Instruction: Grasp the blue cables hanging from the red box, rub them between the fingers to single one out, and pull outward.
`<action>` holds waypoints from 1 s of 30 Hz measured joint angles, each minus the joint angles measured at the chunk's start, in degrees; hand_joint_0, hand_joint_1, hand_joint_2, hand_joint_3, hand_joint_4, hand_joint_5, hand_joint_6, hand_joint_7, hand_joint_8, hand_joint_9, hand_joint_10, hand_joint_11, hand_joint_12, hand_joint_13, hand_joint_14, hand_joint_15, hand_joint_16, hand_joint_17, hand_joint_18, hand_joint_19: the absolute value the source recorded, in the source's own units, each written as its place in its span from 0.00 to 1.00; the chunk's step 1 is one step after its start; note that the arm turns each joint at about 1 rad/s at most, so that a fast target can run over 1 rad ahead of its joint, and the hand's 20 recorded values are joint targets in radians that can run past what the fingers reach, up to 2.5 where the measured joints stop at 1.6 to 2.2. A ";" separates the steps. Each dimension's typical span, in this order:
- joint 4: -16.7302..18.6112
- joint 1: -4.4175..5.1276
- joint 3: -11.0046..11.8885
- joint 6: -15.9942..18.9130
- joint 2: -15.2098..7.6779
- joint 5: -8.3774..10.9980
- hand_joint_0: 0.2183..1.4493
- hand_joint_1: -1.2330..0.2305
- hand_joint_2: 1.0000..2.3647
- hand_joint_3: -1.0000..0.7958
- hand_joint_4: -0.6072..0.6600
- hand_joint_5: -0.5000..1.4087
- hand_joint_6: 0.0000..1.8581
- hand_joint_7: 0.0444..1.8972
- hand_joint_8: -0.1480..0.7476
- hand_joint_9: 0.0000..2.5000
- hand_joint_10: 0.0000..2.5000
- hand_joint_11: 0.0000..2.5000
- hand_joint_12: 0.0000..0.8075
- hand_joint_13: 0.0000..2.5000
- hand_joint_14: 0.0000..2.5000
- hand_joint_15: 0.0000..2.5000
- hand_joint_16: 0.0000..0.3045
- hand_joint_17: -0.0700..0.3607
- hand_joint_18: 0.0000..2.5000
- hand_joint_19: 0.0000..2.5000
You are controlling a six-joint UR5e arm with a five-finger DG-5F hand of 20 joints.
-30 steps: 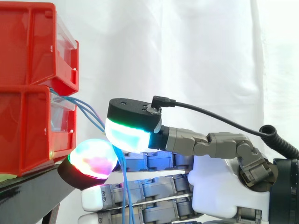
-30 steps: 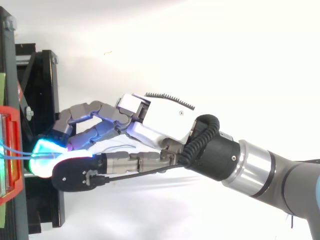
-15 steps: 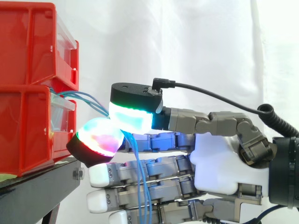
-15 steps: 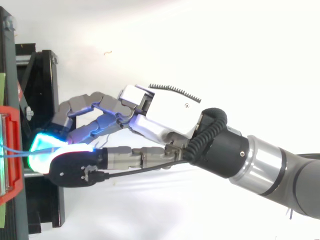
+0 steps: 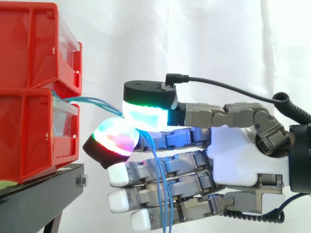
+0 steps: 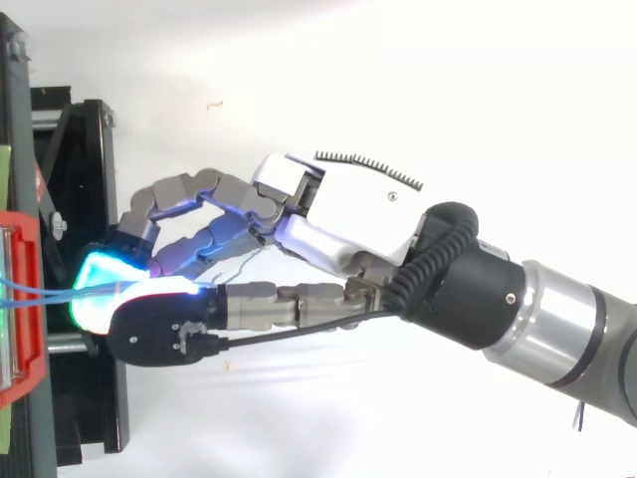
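Cables (image 5: pixel 90 100) pinched in hand (image 5: pixel 238 160)

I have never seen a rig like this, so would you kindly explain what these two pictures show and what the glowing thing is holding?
It is a robot arm carrying a hand with fingers and a thumb. The glowing fingertips are the hand's own pads, not lamps. One picture looks level from the side, the other looks down from above. Two red bins are stacked on a black stand before a white curtain. Thin blue cables lead out at the top of the lower bin. The hand pinches them between its thumb pad and a finger pad, and their loose ends hang down past the other fingers.
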 measured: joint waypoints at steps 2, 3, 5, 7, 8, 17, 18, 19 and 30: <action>-1.17 0.00 0.00 -0.02 0.51 0.02 0.33 0.32 0.01 0.42 0.59 0.15 0.49 0.49 0.48 0.29 0.01 0.22 0.47 0.30 0.01 0.24 0.16 0.42 0.24 0.25; -1.77 0.00 -0.01 -0.01 0.75 0.02 0.33 0.30 0.01 0.40 0.59 0.15 0.49 0.49 0.48 0.29 0.01 0.22 0.47 0.30 0.01 0.24 0.16 0.42 0.25 0.25; -3.26 0.03 -0.01 0.01 1.24 0.02 0.34 0.30 0.01 0.37 0.60 0.15 0.49 0.48 0.48 0.29 0.01 0.22 0.47 0.31 0.01 0.24 0.16 0.42 0.25 0.24; -4.39 0.12 0.00 0.03 1.56 0.03 0.34 0.29 0.00 0.29 0.62 0.15 0.49 0.49 0.47 0.29 0.01 0.22 0.48 0.31 0.01 0.24 0.16 0.42 0.25 0.24; -4.94 0.17 0.00 0.04 1.68 0.06 0.33 0.30 0.00 0.28 0.61 0.15 0.49 0.48 0.47 0.30 0.01 0.22 0.47 0.31 0.01 0.24 0.16 0.42 0.26 0.25; -7.03 0.44 0.01 0.21 1.87 0.30 0.25 0.40 0.00 0.28 0.63 0.17 0.49 0.49 0.51 0.35 0.01 0.24 0.50 0.33 0.01 0.24 0.17 0.43 0.27 0.25; -7.31 0.47 0.01 0.35 1.85 0.28 0.25 0.42 0.00 0.28 0.62 0.17 0.48 0.49 0.51 0.36 0.00 0.24 0.51 0.34 0.01 0.24 0.17 0.43 0.27 0.25; -7.46 0.49 0.01 0.49 1.85 0.29 0.25 0.44 0.00 0.28 0.62 0.17 0.48 0.50 0.51 0.36 0.01 0.24 0.51 0.34 0.01 0.24 0.17 0.43 0.27 0.25; -7.89 0.54 0.09 1.18 1.86 0.30 0.30 0.50 0.01 0.37 0.61 0.17 0.48 0.52 0.50 0.35 0.01 0.24 0.49 0.33 0.01 0.25 0.16 0.42 0.25 0.27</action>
